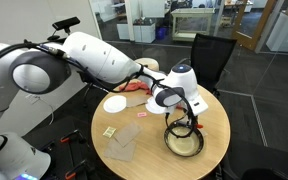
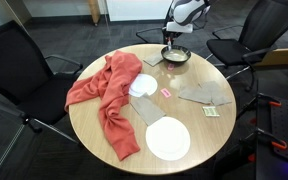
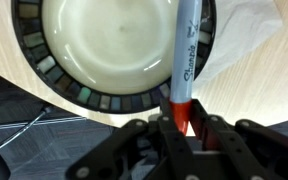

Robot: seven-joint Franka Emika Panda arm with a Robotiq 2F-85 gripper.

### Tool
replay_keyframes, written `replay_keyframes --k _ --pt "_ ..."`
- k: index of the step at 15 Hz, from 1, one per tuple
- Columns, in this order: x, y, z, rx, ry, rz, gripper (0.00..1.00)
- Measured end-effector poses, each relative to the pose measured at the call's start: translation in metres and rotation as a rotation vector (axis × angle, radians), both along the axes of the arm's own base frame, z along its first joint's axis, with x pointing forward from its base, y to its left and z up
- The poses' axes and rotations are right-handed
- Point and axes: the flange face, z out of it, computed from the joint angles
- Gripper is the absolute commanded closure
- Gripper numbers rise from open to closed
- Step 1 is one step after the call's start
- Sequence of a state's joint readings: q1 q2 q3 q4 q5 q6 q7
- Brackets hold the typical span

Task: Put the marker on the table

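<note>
A grey-barrelled marker (image 3: 185, 50) with a red cap is clamped between my gripper's fingers (image 3: 180, 118) in the wrist view. It points out over a cream bowl (image 3: 104, 45) with a dark patterned rim. In both exterior views my gripper (image 1: 182, 124) (image 2: 173, 42) hangs directly above that bowl (image 1: 184, 142) (image 2: 176, 55), which stands on the round wooden table (image 1: 144, 155) (image 2: 194, 160) near its edge. The marker is small but visible in the exterior views.
A red cloth (image 2: 109, 95) lies across the table. A white plate (image 2: 168, 138), a white lid (image 2: 144, 84) (image 1: 115, 103), a grey-brown paper napkin (image 1: 122, 142), a small pink item (image 2: 165, 93) and paper pieces (image 2: 206, 95) also lie on it. Black office chairs (image 2: 14, 65) (image 1: 212, 60) surround the table.
</note>
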State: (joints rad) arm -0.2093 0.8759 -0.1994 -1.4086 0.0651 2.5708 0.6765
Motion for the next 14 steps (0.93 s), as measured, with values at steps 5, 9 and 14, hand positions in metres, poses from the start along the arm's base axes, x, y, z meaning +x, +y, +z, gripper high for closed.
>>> replay_keyframes --k 5,9,14 --pt "-0.020 0.041 0.026 -0.031 -0.071 0.104 0.94" --pt "-0.043 0.081 0.038 -0.037 -0.065 0.223 0.94" --pt "-0.073 0.139 0.031 -0.015 0.010 0.358 0.94"
